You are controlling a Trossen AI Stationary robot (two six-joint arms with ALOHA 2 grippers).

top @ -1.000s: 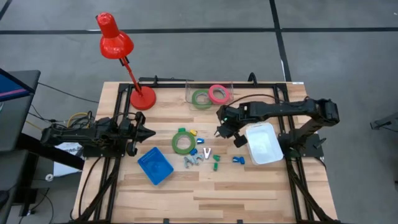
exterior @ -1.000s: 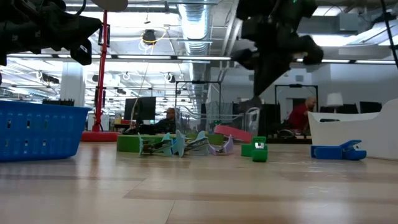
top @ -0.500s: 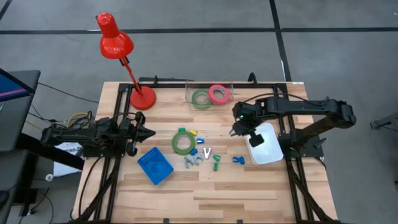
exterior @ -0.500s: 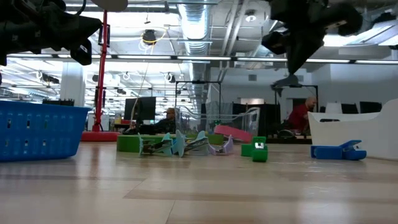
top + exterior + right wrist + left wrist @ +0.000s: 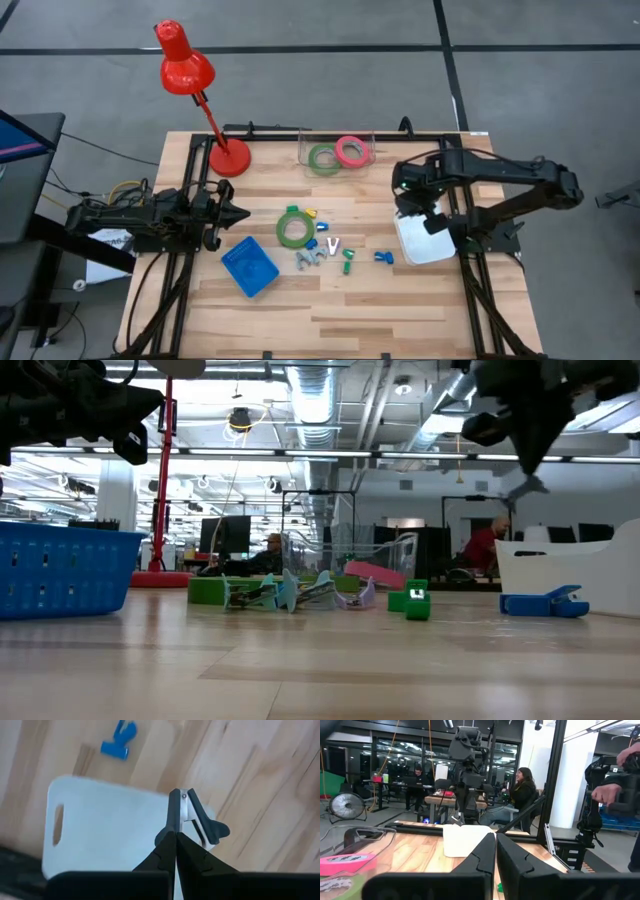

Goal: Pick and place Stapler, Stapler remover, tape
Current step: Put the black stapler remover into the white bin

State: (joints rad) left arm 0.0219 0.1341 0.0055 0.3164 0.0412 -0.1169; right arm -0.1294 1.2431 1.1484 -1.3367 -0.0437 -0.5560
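The stapler remover [image 5: 192,815], a dark claw with a bright metal inside, is pinched by one end in my right hand [image 5: 172,832], which is clenched on it. I carry it by that end so the rest hangs free of my fingers and can drop clean. It hangs at the right of the high view, over the far edge of the white bin [image 5: 428,248], not yet inside; I judge the bin to be where it belongs.

The tape is elsewhere: one green ring [image 5: 293,228] lies flat on the bench at mid-frame, and a green ring [image 5: 324,159] and a pink-red ring [image 5: 351,151] sit side by side in a clear tray [image 5: 338,136] at the upper middle. Small coloured pieces [image 5: 325,250] lie scattered just below the lone ring, a blue one [image 5: 383,257] nearest the bin.

My left hand [image 5: 240,213] waits at the left, closed on nothing, above the blue basket [image 5: 249,266].
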